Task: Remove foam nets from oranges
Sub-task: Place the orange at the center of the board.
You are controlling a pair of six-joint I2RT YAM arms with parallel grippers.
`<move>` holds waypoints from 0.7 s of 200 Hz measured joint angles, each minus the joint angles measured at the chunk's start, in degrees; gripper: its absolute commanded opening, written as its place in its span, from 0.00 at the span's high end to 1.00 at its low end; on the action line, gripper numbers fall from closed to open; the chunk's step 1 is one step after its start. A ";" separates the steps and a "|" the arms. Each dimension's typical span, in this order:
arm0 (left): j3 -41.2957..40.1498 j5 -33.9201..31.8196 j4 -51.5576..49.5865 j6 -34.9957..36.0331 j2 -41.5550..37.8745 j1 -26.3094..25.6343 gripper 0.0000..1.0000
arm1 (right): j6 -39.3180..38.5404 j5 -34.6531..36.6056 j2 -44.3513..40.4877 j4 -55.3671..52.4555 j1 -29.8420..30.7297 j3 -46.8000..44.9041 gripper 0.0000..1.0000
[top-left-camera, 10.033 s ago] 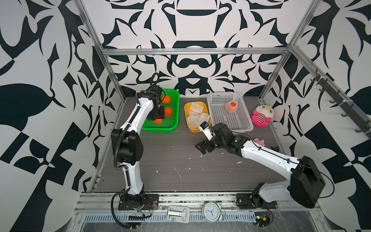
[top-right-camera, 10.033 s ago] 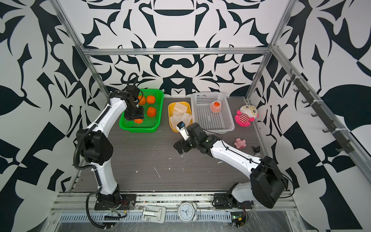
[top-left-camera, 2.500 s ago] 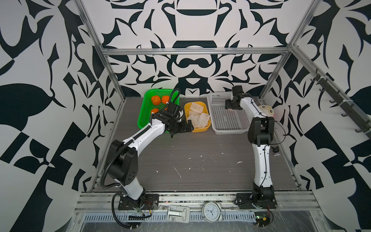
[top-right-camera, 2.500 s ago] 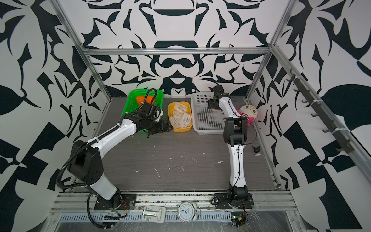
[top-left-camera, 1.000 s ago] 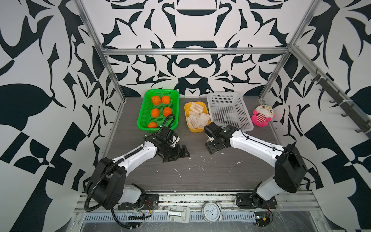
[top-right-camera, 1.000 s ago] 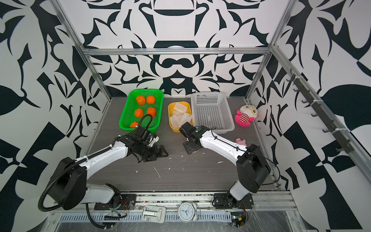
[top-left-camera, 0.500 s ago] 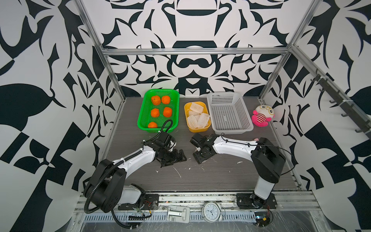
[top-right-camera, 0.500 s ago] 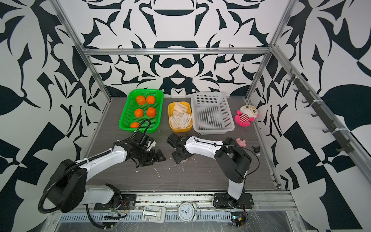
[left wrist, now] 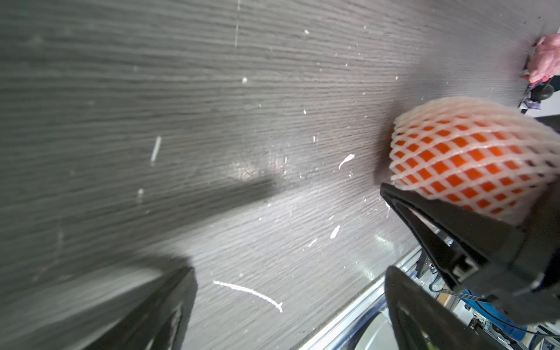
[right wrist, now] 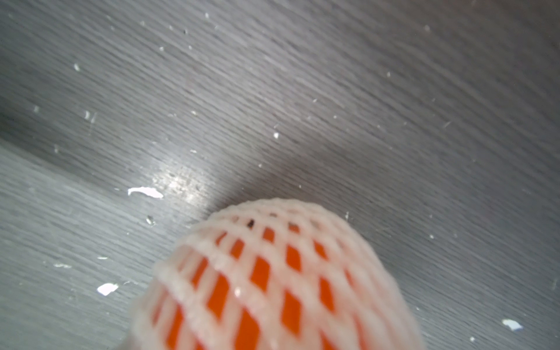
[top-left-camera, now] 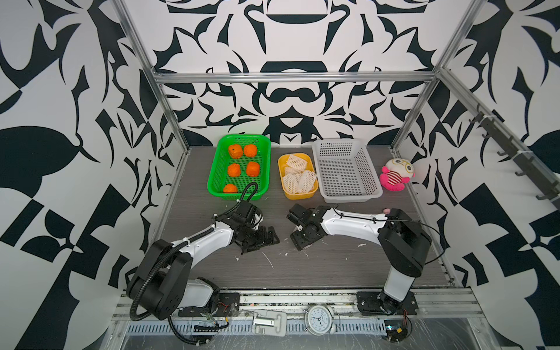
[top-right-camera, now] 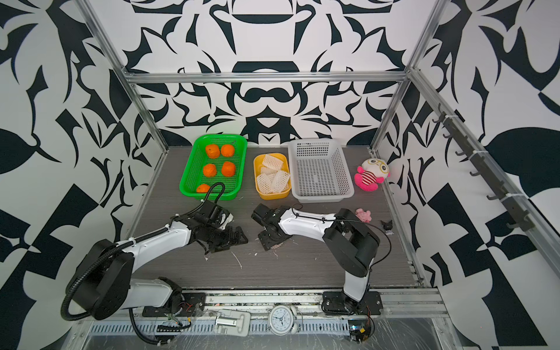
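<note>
Last one, I reckon: the right gripper [top-left-camera: 298, 235] clasps the netted orange [left wrist: 448, 163] low over the table [top-left-camera: 333, 266]. The left gripper [top-left-camera: 268, 241], jaws spread wide, faces it. Next it must pinch the net [left wrist: 472, 121] and pull.

A robotics lab test cell is shown. The workspace is boxed in by an aluminium frame [top-left-camera: 291, 76] and walls [top-left-camera: 75, 100] papered with bold black-and-white patterns. Two arms, the left arm [top-left-camera: 209, 238] and the right arm [top-left-camera: 351, 225], are bolted to a metal rail [top-left-camera: 333, 299] at the front of a dark wood-grain table [top-left-camera: 333, 266], with wiring [top-left-camera: 209, 327] left exposed below. Staged props are laid out: oranges [top-left-camera: 235, 151] in a green basket [top-left-camera: 212, 178], a white basket [top-left-camera: 369, 169], a plush toy [top-left-camera: 395, 175] and a clock [top-left-camera: 321, 315]. Hooks [top-left-camera: 521, 157] are mounted along one wall.
</note>
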 measured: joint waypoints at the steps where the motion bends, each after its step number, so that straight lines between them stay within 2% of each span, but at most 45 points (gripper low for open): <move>1: 0.00 0.02 0.00 0.00 0.02 0.00 0.01 | 0.00 0.00 -0.02 -0.02 0.00 0.00 0.21; 119: 0.39 0.31 1.36 0.02 0.79 0.00 0.00 | 0.48 1.20 -3.26 -0.79 0.35 0.00 0.10; 130: 0.46 0.44 1.42 0.04 0.90 0.00 0.00 | 0.48 1.25 -3.26 -0.87 0.37 0.00 0.02; 140: 0.57 0.50 1.49 0.04 0.98 -0.02 0.00 | 0.81 1.29 -3.26 -0.87 0.37 0.00 0.01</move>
